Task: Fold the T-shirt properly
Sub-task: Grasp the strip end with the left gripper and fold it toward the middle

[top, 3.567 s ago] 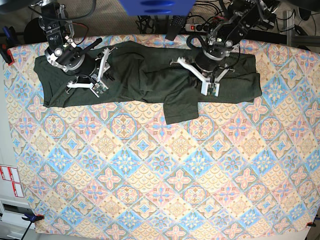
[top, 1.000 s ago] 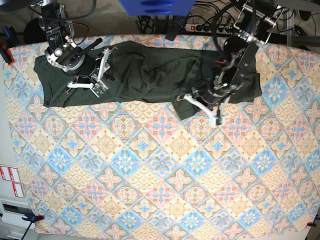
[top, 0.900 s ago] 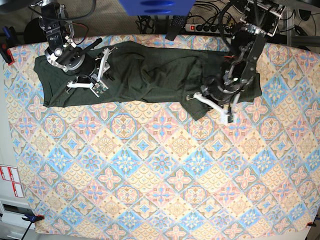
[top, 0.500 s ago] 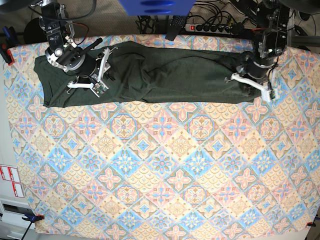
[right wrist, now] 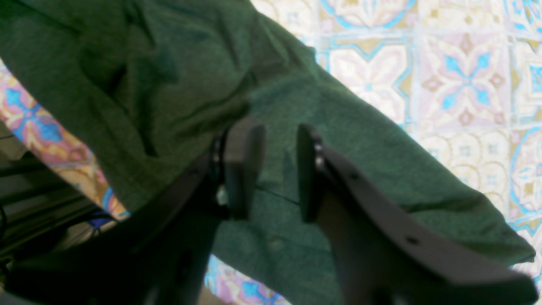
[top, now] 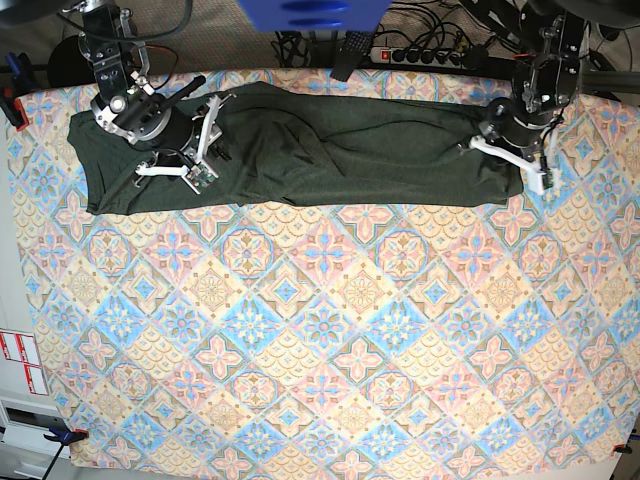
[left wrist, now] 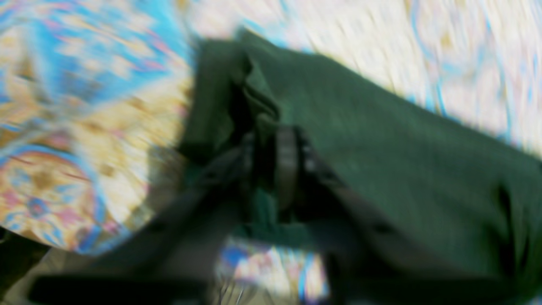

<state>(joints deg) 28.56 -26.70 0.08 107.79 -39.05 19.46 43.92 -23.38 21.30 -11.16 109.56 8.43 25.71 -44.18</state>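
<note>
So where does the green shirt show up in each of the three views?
Base: the shirt lies stretched along the far edge of the table.
Left wrist: blurred; it fills the centre and right, running behind the left gripper.
Right wrist: it crosses from upper left to lower right, under the right gripper.
Shared landmark: the patterned tablecloth.

a robot lab; patterned tablecloth point(top: 320, 330) (clamped), power strip point(top: 420, 55) and cables point(top: 440, 25) behind

Patterned table point(top: 330, 340) bears T-shirt point(top: 330, 150), spread along far edge
</note>
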